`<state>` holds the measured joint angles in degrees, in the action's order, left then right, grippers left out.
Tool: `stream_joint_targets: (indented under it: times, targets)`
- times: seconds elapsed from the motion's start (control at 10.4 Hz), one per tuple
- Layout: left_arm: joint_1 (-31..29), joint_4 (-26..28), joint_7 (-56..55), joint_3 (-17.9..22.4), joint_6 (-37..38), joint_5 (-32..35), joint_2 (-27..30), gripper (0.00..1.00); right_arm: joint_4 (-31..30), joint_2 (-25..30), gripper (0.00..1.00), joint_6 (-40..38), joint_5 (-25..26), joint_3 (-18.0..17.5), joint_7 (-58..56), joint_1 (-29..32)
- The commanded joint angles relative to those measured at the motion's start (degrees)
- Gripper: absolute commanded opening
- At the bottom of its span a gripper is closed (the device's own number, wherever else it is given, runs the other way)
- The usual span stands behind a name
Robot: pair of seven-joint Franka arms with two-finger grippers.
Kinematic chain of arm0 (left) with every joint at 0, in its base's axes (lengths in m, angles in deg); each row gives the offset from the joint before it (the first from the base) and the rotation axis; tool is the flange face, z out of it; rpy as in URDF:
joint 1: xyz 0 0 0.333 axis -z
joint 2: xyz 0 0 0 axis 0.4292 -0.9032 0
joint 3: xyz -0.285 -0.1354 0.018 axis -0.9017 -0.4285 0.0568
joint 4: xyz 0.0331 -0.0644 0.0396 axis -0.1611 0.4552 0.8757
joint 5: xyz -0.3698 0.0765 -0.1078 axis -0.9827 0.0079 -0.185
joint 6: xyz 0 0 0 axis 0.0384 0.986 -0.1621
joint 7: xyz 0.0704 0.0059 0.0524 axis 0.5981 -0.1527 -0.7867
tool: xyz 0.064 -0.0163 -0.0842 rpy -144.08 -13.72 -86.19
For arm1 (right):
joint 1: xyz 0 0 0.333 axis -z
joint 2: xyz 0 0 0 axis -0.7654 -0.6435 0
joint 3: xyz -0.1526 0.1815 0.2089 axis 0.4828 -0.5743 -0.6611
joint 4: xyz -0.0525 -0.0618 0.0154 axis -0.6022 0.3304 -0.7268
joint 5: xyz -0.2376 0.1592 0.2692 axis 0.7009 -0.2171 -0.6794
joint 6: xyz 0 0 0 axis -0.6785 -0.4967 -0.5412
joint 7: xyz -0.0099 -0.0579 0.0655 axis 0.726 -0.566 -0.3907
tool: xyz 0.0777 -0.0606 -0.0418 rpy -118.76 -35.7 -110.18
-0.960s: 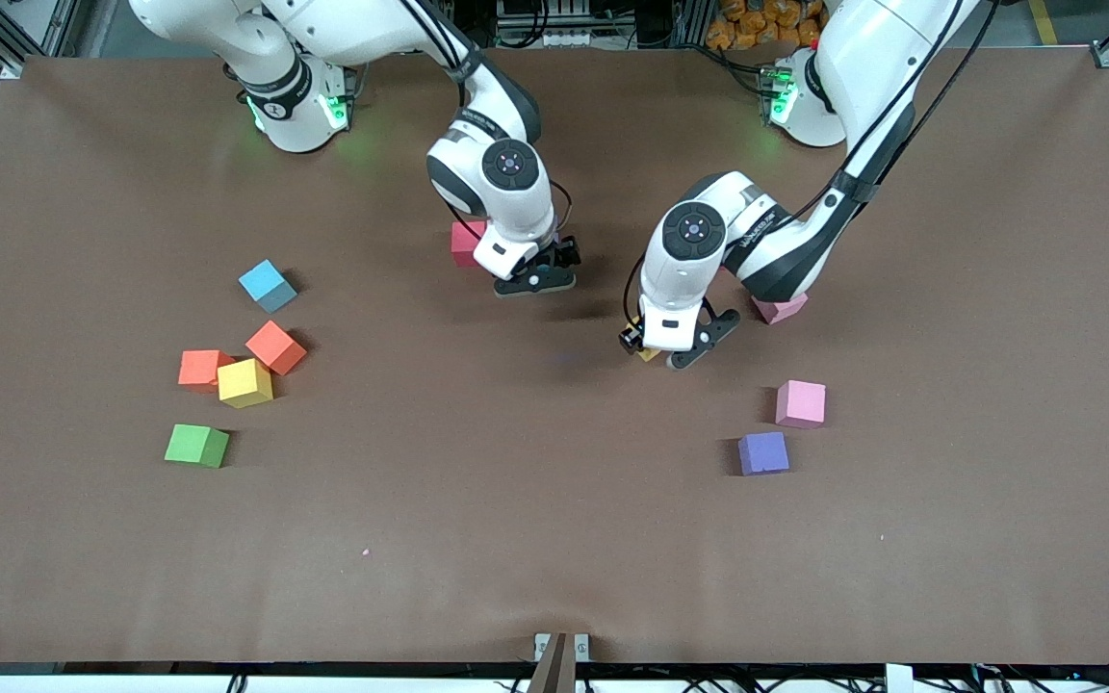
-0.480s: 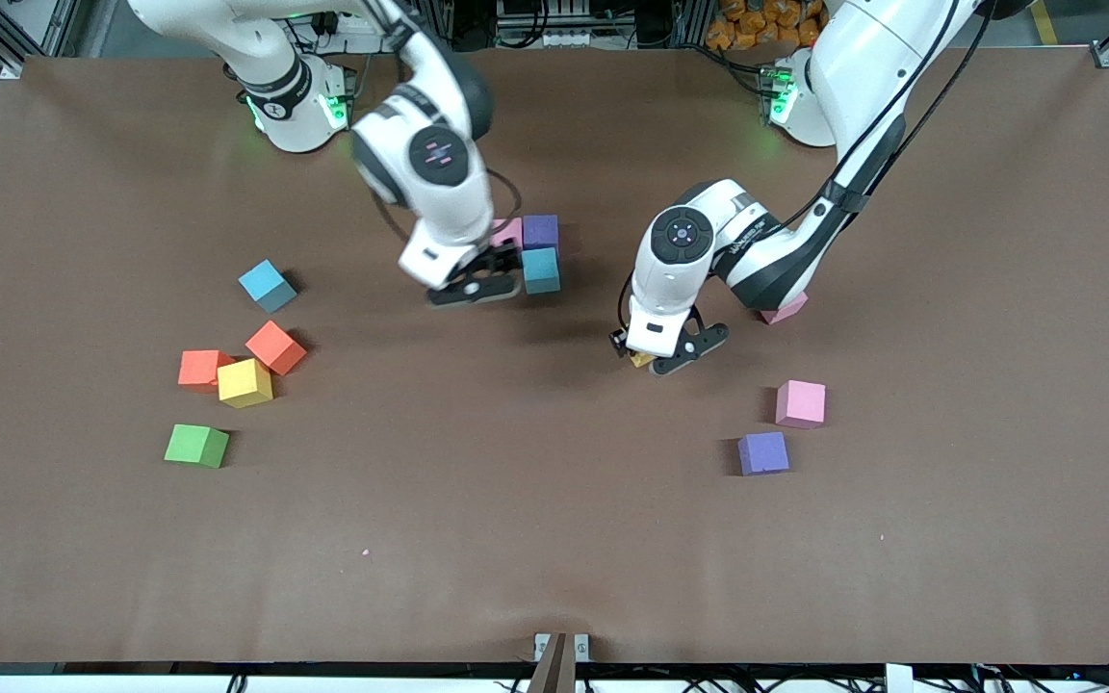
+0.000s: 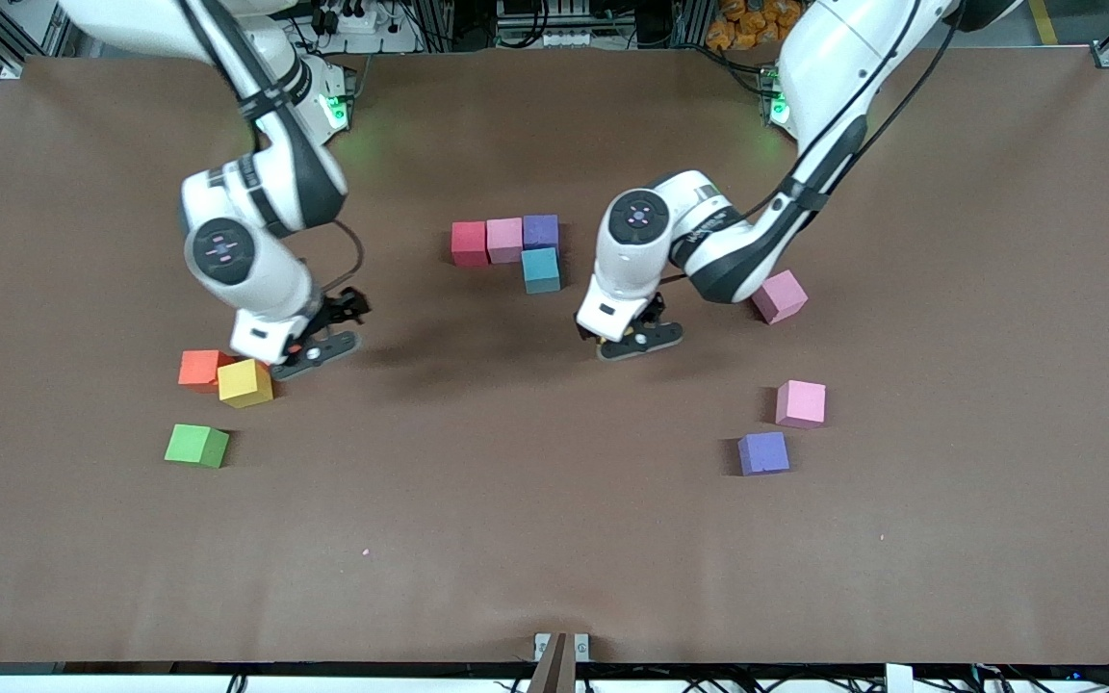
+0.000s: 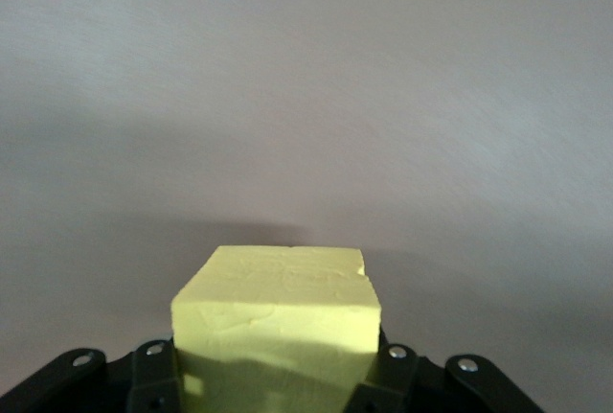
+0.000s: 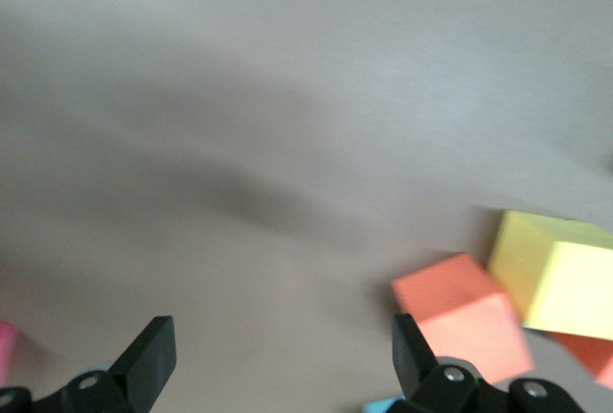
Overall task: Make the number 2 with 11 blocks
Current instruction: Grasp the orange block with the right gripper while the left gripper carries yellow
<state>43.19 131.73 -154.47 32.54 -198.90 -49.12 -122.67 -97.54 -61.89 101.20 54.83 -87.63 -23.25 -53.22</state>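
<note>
The big brown table [image 3: 554, 539] holds everything. The left arm reaches down near the middle, and the left gripper [image 3: 628, 339] is pinching a yellow block [image 4: 278, 322] between its fingers. It hangs low over bare table, near the start of the number 2 [image 3: 516, 248]. That start is four blocks touching: a red block [image 3: 469, 243], a pink block [image 3: 504, 240] and a purple block [image 3: 541, 231] in a row, with a teal block [image 3: 541, 269] under the purple one.

The right gripper [image 3: 309, 346] has its fingers spread wide and holds nothing. It hangs over a little bunch of loose blocks at the right arm's end of the table: an orange block [image 5: 465, 315] right under it and a second yellow block [image 3: 245, 382] just beside it. A green cube [image 3: 196, 446] sits close by, but it is not needed.

I think the step now is bringing the held yellow block to the shape. Next it likely needs to go down touching the teal block, lined up straight, to begin the middle row. The right gripper looks ready to drop onto the orange block.
</note>
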Motion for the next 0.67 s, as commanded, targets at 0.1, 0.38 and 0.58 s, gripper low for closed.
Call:
stream_joint_targets:
  times: [0.1, 0.38, 0.58]
  targets:
    - [5.42, -6.56, 0.64, 0.1, 2.06, 1.67, -3.97, 0.17, -4.66, 1.06, 1.0, 5.2, 6.15, -0.91, -8.44, 5.28]
    - [6.83, -11.56, 3.37, 0.1, 7.07, 1.4, -6.6, 0.17, -10.11, -0.87, 1.0, 16.0, 16.07, -1.0, -8.63, 8.36]
    - [7.98, -14.28, 4.15, 0.1, 7.08, 1.49, -8.71, 0.17, -10.73, -1.22, 1.0, 16.63, 17.51, -1.0, -12.82, 9.77]
